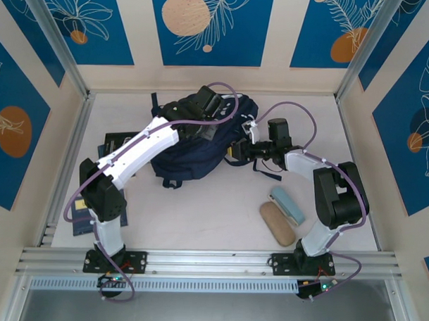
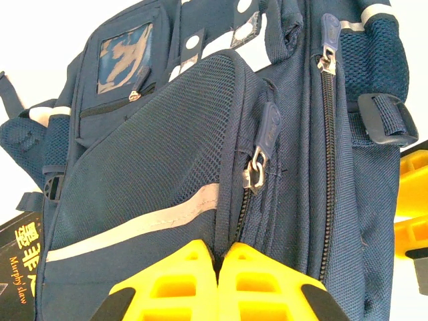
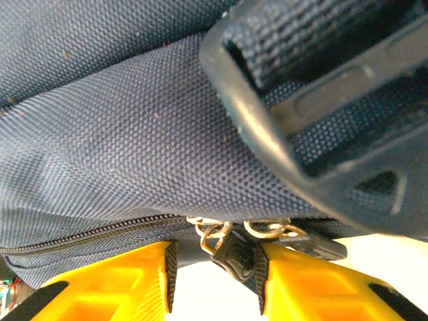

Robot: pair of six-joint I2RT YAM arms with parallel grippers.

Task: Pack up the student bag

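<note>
Yellow fingers of the left gripper are pressed tightly together, their tips against a zipper seam of the student bag; whether any fabric is caught between them cannot be told. Beside the seam hangs a metal zipper pull, and a pale stripe crosses the navy mesh pocket. Higher up, a clear window pocket is set into the front panel, with white dots on the trim next to it. At the lower left of the left wrist view, a dark book peeks from behind the bag, its cover reading "Murphy's law" below Chinese characters. On the right arm, the right gripper stands parted, a black zipper tab and its metal rings lying between the two pads, the tab against the right pad and a gap showing on the left. A dark plastic buckle threaded with webbing sits just above. From overhead, the bag lies in the far middle of the table, both arms reaching to it, with a tan case and a pale blue case side by side near the right arm.
</note>
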